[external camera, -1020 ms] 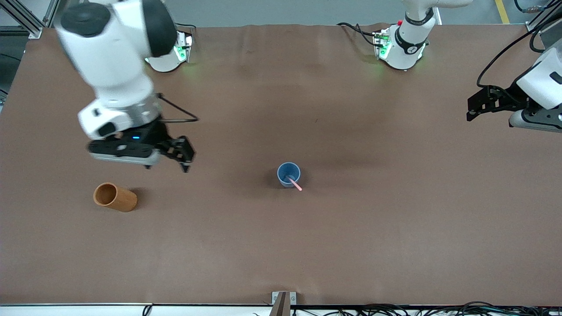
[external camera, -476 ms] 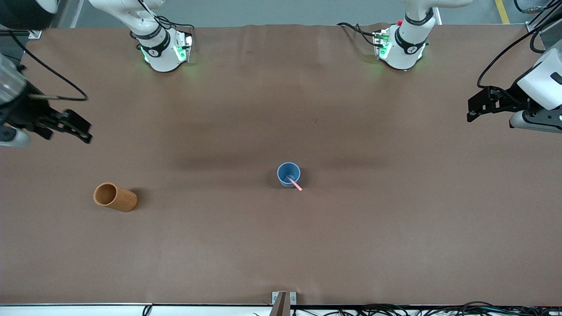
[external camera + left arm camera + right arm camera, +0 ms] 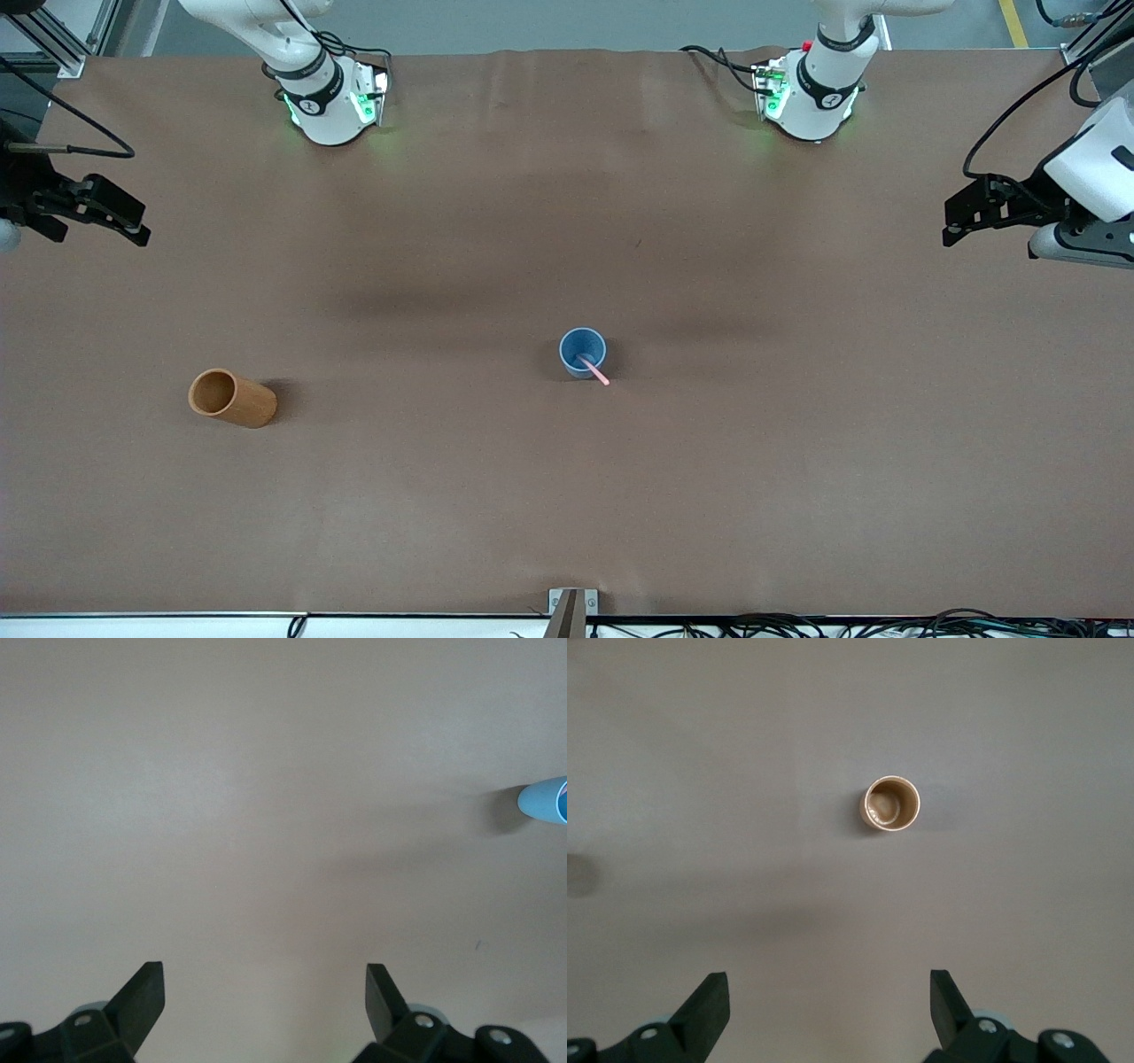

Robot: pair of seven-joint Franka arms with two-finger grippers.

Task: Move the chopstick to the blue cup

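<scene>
The blue cup [image 3: 576,341] stands upright mid-table, and its edge shows in the left wrist view [image 3: 545,802]. The pink chopstick [image 3: 595,370] rests inside it, its upper end leaning over the rim on the side toward the front camera. My right gripper [image 3: 140,227] hangs open and empty at the right arm's end of the table; in its wrist view [image 3: 829,985] bare table lies between the fingers. My left gripper [image 3: 948,221] waits open and empty at the left arm's end, over bare table in its wrist view [image 3: 264,979].
An orange-brown cup [image 3: 232,399] stands toward the right arm's end, a little nearer the front camera than the blue cup; the right wrist view shows it from above [image 3: 891,804], empty. The table [image 3: 567,496] has a brown cover.
The right arm has swung out to its end of the table. The left arm, both cups and the chopstick have not moved.
</scene>
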